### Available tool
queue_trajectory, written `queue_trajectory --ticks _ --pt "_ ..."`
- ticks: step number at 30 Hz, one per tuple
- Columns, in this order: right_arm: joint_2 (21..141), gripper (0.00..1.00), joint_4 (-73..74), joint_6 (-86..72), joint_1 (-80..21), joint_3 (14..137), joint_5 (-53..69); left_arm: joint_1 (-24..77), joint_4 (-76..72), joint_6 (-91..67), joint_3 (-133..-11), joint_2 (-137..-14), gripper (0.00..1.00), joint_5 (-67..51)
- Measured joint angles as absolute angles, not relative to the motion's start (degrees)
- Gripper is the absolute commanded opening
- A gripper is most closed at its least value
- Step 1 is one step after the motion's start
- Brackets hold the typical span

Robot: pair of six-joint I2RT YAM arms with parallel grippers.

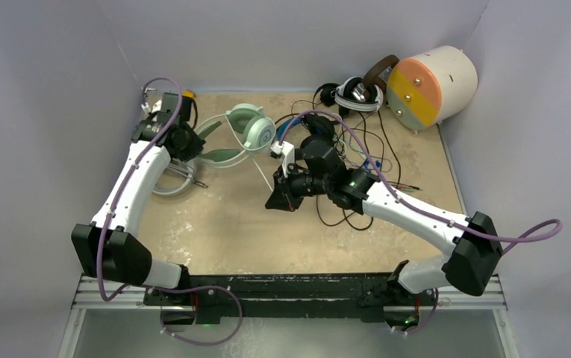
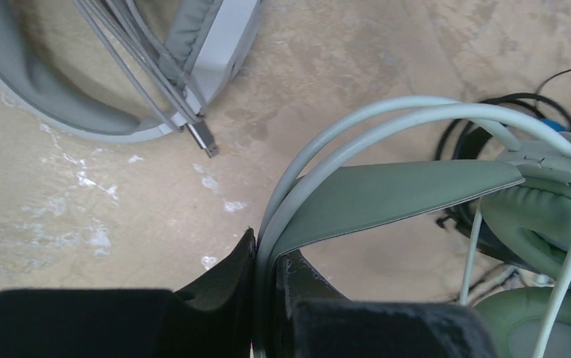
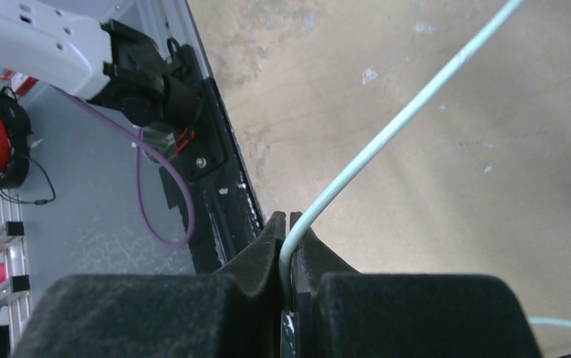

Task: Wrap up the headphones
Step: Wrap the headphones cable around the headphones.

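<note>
Right claw [image 3: 288,224] pinches the mint cable [image 3: 390,127], left claw [image 2: 266,259] clamps the mint-green headset [image 2: 387,190] by its band; pull too hard and the cable likely slips free.

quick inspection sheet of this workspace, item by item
surface: beige table, scuffed with white marks
job's things: mint-green headset mid-table; white-grey headset at left; black-and-white headset at back
clutter: cream cylinder back right; yellow block back left
grippers: left gripper shut on the mint-green headset's band; right gripper shut on mint cable
cables: black cables tangled at right
surroundings: grey walls
</note>
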State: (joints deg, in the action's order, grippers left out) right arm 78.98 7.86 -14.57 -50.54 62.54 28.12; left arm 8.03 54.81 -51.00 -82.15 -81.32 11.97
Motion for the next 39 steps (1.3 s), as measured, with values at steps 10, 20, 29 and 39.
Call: queue_trajectory --ticks 10,20,29,39 --pt "83.6 0.08 12.9 -19.0 -50.2 75.1 29.4 26.3 45.4 -42.3 -71.2 -77.4 0.0 33.6" --pt "90.5 0.07 25.8 -16.3 -44.2 87.8 26.2 37.3 36.4 -23.3 -62.3 -76.8 0.0 59.6" --pt "91.7 0.03 32.9 -10.2 -43.0 89.8 16.0 37.5 32.5 -9.6 -59.3 -68.7 0.0 38.9" --pt "94.0 0.06 37.6 -6.9 -42.0 96.1 7.4 37.5 28.1 -4.8 -58.5 -67.2 0.0 30.4"
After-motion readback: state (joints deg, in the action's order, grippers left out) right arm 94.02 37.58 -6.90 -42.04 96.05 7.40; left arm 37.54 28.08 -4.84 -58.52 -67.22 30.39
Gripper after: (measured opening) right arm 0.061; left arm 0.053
